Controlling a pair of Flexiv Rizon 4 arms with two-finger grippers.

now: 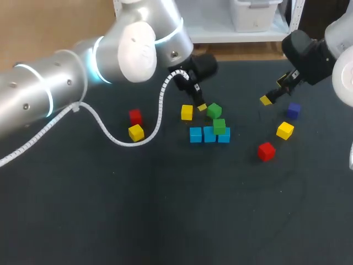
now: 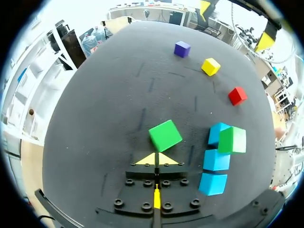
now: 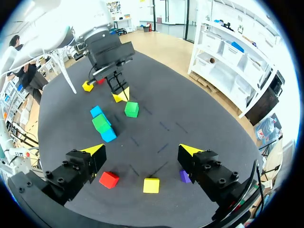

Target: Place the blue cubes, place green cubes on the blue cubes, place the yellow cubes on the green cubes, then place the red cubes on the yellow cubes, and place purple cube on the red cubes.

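Note:
Three blue cubes (image 1: 209, 134) lie in a row mid-table, and one green cube (image 1: 219, 126) rests on top of them. A second green cube (image 1: 214, 110) lies loose just behind the row. My left gripper (image 1: 202, 107) is beside that loose green cube (image 2: 165, 135), which sits just ahead of the left gripper (image 2: 156, 159); its yellow tips are shut together on nothing. My right gripper (image 1: 276, 91) hangs open above the table's right side, holding nothing. In the right wrist view the right gripper (image 3: 142, 152) has a red cube (image 3: 109, 179), a yellow cube (image 3: 151, 185) and the purple cube (image 3: 184, 176) under it.
A yellow cube (image 1: 187, 112) lies just left of my left gripper. Farther left are a red cube (image 1: 135, 116) and a yellow cube (image 1: 136, 132). On the right lie the purple cube (image 1: 293, 110), a yellow cube (image 1: 285, 130) and a red cube (image 1: 266, 150).

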